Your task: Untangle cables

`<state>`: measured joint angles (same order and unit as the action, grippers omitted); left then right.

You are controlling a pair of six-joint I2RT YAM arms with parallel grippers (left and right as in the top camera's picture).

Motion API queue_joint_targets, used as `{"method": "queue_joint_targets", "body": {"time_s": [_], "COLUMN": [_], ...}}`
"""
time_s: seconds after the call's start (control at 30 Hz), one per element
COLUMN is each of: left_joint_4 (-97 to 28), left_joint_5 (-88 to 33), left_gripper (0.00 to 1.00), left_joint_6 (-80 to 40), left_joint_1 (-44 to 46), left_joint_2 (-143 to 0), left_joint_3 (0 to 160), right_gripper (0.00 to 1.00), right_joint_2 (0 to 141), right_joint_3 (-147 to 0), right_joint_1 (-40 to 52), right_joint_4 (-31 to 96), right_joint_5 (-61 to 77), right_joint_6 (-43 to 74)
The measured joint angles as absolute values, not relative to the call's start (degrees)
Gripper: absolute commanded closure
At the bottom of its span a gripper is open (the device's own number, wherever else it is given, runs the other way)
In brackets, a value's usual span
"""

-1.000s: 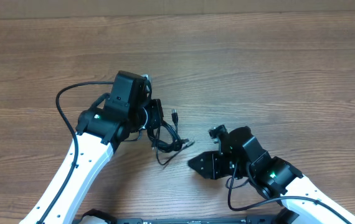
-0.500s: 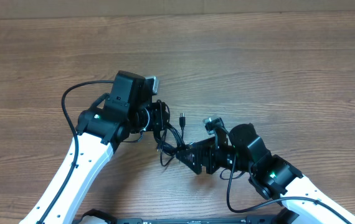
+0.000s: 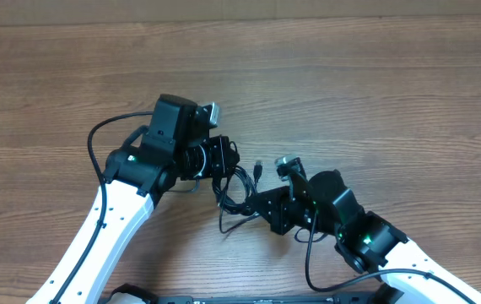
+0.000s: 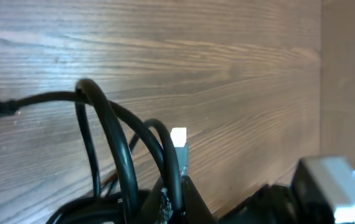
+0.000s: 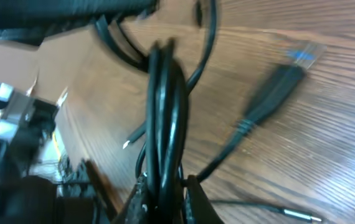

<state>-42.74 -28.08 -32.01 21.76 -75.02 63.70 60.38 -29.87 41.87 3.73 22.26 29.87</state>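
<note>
The cables [image 3: 239, 187] are a small tangle of thin black cords held between the two grippers at the table's middle. My left gripper [image 3: 221, 159] is shut on strands at the tangle's upper left; in the left wrist view the cables [image 4: 118, 155] arch up from its jaws. My right gripper [image 3: 262, 205] is shut on a bunch of strands at the lower right; in the right wrist view the cables [image 5: 165, 106] run straight up from its jaws. A plug end [image 5: 271, 99] with a blue tip hangs to the right, and another plug [image 3: 258, 166] sticks up.
The wooden table [image 3: 375, 101] stretches around both arms. The left arm's thicker black cable [image 3: 97, 139] loops out to the left. A metal-tipped plug [image 5: 293, 214] hangs above the wood at the lower right of the right wrist view.
My right gripper moved left to the tangle and closed on its strands. My left gripper shifted slightly right with the cables, and the tangle is now drawn between the two.
</note>
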Motion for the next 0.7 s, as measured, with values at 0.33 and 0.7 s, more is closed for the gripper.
{"method": "queue_joint_targets", "body": {"time_s": [0.33,0.7], "left_joint_4": [-40.9,-50.1], "left_joint_5": [-12.1,8.4], "left_gripper": [0.96,0.96], "left_joint_6": [-38.3,-54.6], "left_joint_1": [23.4,23.7], "left_joint_2": [-75.0,-75.1], "left_joint_3": [63.7,63.5], "right_gripper": [0.96,0.96], "right_joint_2": [60.4,60.7], "right_joint_3": [-30.0,-30.0], "right_joint_1": [44.4,44.8], "right_joint_4": [6.8,9.7], "right_joint_5": [33.6,33.4], "right_joint_6": [30.2,30.2]}}
